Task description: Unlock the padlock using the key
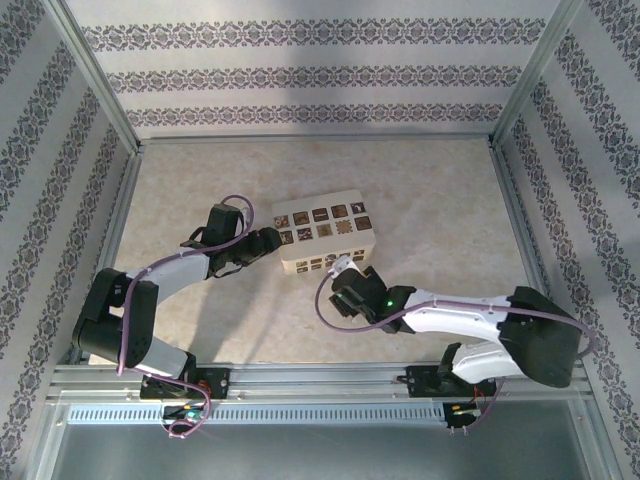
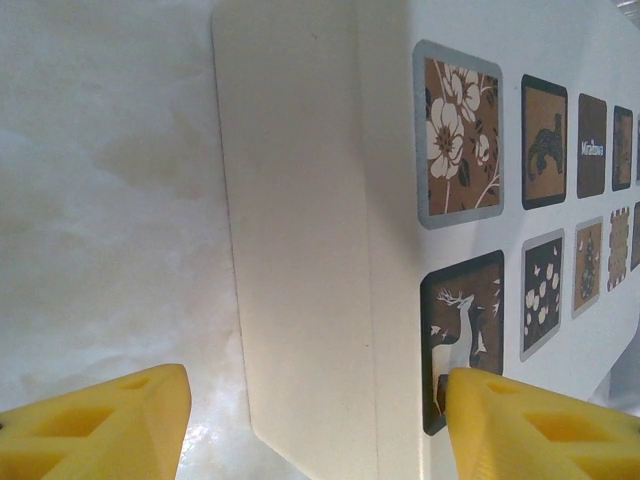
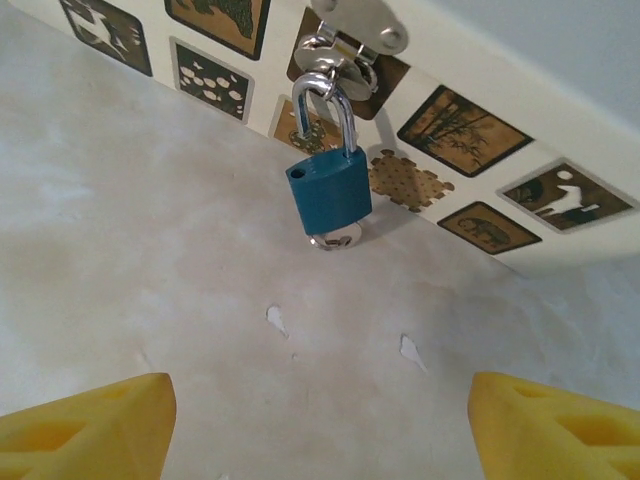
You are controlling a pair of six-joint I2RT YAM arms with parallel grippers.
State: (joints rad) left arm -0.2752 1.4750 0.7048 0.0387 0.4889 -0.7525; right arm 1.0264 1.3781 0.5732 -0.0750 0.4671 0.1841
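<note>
Yellow-fingered right gripper (image 3: 320, 430) spread wide, empty, near tiny blue metal-looped padlock (image 3: 328, 190) on cream patterned box (image 3: 480, 75). Spread likewise, left gripper (image 2: 315, 430) at box's left end.

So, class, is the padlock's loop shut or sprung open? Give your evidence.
Sprung open: only one leg of the metal loop sits in the blue padlock body, threaded through the hasp.

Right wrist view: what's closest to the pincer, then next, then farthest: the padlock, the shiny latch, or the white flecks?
1. White flecks, on the table just ahead of the pincer.
2. Padlock, hanging mid-view.
3. Latch, at the top, on the box.
</note>
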